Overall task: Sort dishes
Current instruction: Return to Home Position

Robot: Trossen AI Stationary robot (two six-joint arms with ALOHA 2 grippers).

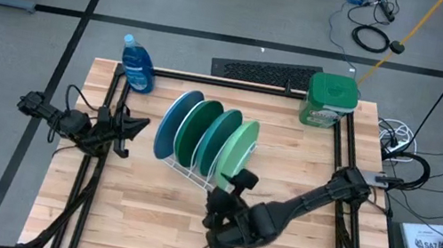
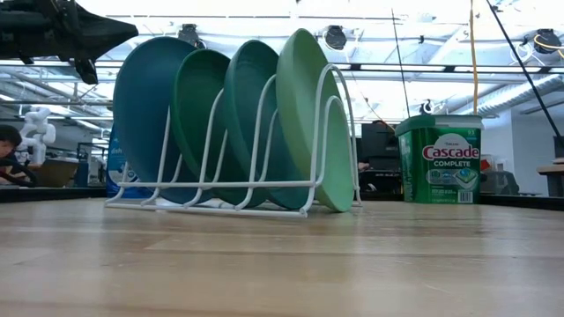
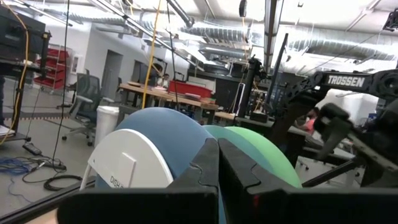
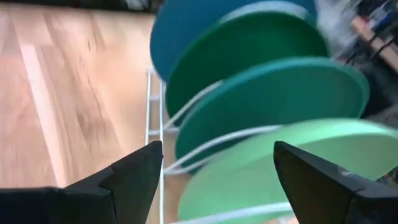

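Four plates stand on edge in a white wire rack (image 1: 191, 171) at the table's middle: blue (image 1: 170, 120), dark green (image 1: 197, 124), teal (image 1: 217, 137) and light green (image 1: 239, 145), each resting by its lower rim between the wires. My left gripper (image 1: 135, 128) is shut and empty, raised just left of the blue plate (image 3: 168, 134). My right gripper (image 1: 230, 190) is open and empty just near of the light green plate (image 4: 280, 168), pointing at the rack.
A blue soap bottle (image 1: 137, 65) stands at the far left corner. A green square tub (image 1: 331, 100) stands at the far right. A dark flat grille (image 1: 266, 71) lies along the far edge. Bare wood (image 1: 134, 217) lies near of the rack.
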